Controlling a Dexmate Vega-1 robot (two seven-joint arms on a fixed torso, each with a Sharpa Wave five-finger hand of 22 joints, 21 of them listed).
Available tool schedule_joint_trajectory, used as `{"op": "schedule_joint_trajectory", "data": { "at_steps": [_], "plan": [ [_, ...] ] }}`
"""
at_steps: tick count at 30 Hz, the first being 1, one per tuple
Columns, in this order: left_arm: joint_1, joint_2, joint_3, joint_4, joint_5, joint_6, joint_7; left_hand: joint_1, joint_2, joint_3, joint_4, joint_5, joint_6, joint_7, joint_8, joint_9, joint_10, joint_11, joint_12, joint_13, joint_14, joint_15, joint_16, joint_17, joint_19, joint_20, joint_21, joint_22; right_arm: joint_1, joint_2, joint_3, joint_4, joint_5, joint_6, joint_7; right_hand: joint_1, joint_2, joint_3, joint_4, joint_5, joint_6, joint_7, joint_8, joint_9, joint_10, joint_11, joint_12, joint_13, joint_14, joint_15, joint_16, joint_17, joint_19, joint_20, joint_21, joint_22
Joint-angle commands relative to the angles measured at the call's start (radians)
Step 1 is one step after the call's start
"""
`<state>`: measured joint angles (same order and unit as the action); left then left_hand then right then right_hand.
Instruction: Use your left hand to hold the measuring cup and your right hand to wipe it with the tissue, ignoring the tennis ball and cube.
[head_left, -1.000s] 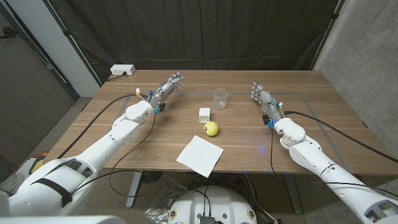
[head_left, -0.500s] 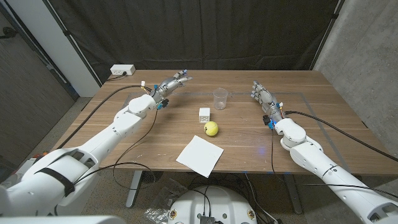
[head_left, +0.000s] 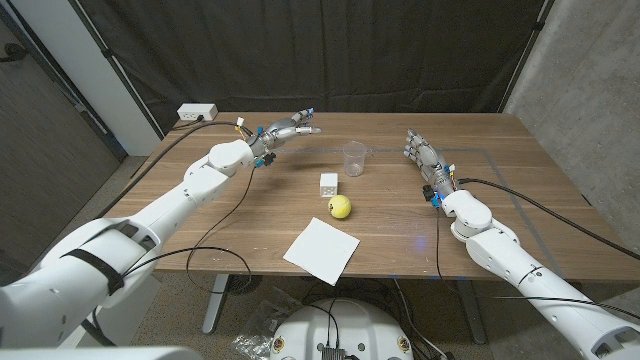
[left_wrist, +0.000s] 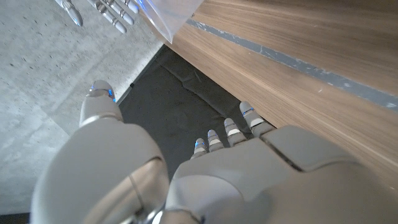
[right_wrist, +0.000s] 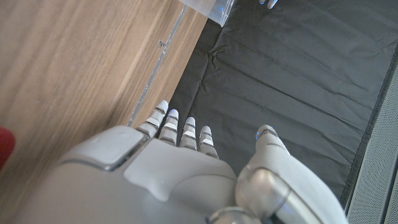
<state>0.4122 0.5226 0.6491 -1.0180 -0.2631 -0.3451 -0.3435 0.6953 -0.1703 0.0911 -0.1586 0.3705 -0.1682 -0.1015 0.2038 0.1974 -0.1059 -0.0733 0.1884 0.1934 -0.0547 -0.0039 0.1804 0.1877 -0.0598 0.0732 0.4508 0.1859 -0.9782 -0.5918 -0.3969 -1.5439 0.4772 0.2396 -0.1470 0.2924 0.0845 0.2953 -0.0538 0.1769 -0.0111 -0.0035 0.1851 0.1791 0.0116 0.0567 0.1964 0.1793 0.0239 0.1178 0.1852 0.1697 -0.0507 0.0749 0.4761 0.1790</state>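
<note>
The clear plastic measuring cup (head_left: 354, 158) stands upright on the wooden table (head_left: 500, 220), its printed markings too small to read. The left hand (head_left: 285, 130) hovers near it, fingers apart, empty. The right hand (head_left: 424, 160) is likewise open. The white tissue (head_left: 321, 249) lies flat near the table's front edge.

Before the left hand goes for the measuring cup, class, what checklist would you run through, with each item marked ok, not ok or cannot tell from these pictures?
1. Measuring cup upright and standing free on the table: ok.
2. Left hand empty, fingers apart: ok.
3. Left hand at the cup: not ok; it hangs to the cup's left, apart from it.
4. Tissue reachable, lying flat near the front edge: ok, though the right hand is not on it.
5. Tennis ball and cube out of the left hand's way: ok; both sit nearer the robot than the cup.
6. Cup empty: cannot tell.
</note>
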Motion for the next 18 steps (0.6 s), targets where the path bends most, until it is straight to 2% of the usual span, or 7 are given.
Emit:
{"op": "schedule_joint_trajectory", "data": {
  "at_steps": [1, 2, 4, 6, 18],
  "plan": [
    [-0.071, 0.004, 0.057, 0.009, 0.064, -0.010, -0.104, 0.022, 0.001, -0.014, -0.001, 0.014, -0.049, -0.002, -0.009, 0.004, -0.033, -0.008, -0.003, 0.006, -0.028, 0.004, -0.004, 0.003, -0.013, 0.009, -0.008, 0.004, 0.002, 0.008, 0.000, 0.007, -0.003, 0.000, -0.009, -0.003, -0.009, -0.005, -0.004, 0.001, -0.003, -0.002, 0.005, 0.006, 0.001, 0.003, 0.004, 0.002, -0.004, 0.004, -0.001, 0.006, -0.003, 0.000, -0.002, 0.006],
    [-0.075, 0.005, 0.061, 0.007, 0.070, -0.008, -0.109, 0.024, 0.001, -0.016, -0.001, 0.016, -0.057, -0.005, -0.012, 0.005, -0.037, -0.010, -0.002, 0.006, -0.031, 0.005, -0.003, 0.003, -0.014, 0.009, -0.009, 0.004, 0.002, 0.008, 0.000, 0.009, -0.003, 0.002, -0.009, -0.003, -0.009, -0.005, -0.004, 0.001, -0.003, -0.002, 0.005, 0.006, 0.001, 0.003, 0.005, 0.002, -0.004, 0.004, -0.001, 0.006, -0.003, 0.000, -0.002, 0.006],
    [-0.083, 0.003, 0.068, 0.009, 0.075, -0.009, -0.126, 0.037, 0.005, -0.019, -0.002, 0.022, -0.068, -0.016, -0.012, 0.006, -0.049, -0.033, -0.001, 0.007, -0.042, 0.004, -0.002, 0.003, -0.018, 0.009, -0.013, 0.005, 0.002, 0.010, 0.000, 0.010, -0.003, 0.003, -0.010, -0.004, -0.009, -0.006, -0.003, 0.001, -0.002, -0.002, 0.005, 0.006, 0.001, 0.003, 0.005, 0.002, -0.003, 0.005, -0.001, 0.006, -0.003, 0.000, -0.002, 0.006],
    [-0.088, 0.004, 0.076, 0.003, 0.084, -0.005, -0.136, 0.051, 0.011, -0.022, -0.002, 0.026, -0.085, -0.025, -0.015, 0.007, -0.064, -0.043, -0.002, 0.008, -0.052, 0.002, -0.001, 0.003, -0.022, 0.008, -0.017, 0.005, 0.002, 0.011, 0.000, 0.012, -0.002, 0.005, -0.009, -0.005, -0.008, -0.006, -0.003, 0.001, -0.003, -0.002, 0.005, 0.006, 0.002, 0.003, 0.005, 0.002, -0.004, 0.005, -0.001, 0.006, -0.003, 0.000, -0.003, 0.006],
    [-0.098, 0.038, 0.125, -0.127, 0.209, 0.073, -0.114, 0.078, 0.023, -0.025, 0.001, 0.035, -0.118, -0.049, -0.017, 0.011, -0.087, -0.051, 0.002, 0.010, -0.061, -0.002, 0.005, 0.004, -0.028, 0.005, -0.025, 0.006, 0.000, 0.011, 0.004, 0.012, 0.003, 0.007, -0.009, -0.010, -0.007, -0.010, 0.000, 0.001, -0.002, -0.003, 0.005, 0.006, 0.002, 0.004, 0.005, 0.002, -0.003, 0.004, 0.000, 0.007, -0.002, 0.001, -0.006, 0.007]
  ]
}}
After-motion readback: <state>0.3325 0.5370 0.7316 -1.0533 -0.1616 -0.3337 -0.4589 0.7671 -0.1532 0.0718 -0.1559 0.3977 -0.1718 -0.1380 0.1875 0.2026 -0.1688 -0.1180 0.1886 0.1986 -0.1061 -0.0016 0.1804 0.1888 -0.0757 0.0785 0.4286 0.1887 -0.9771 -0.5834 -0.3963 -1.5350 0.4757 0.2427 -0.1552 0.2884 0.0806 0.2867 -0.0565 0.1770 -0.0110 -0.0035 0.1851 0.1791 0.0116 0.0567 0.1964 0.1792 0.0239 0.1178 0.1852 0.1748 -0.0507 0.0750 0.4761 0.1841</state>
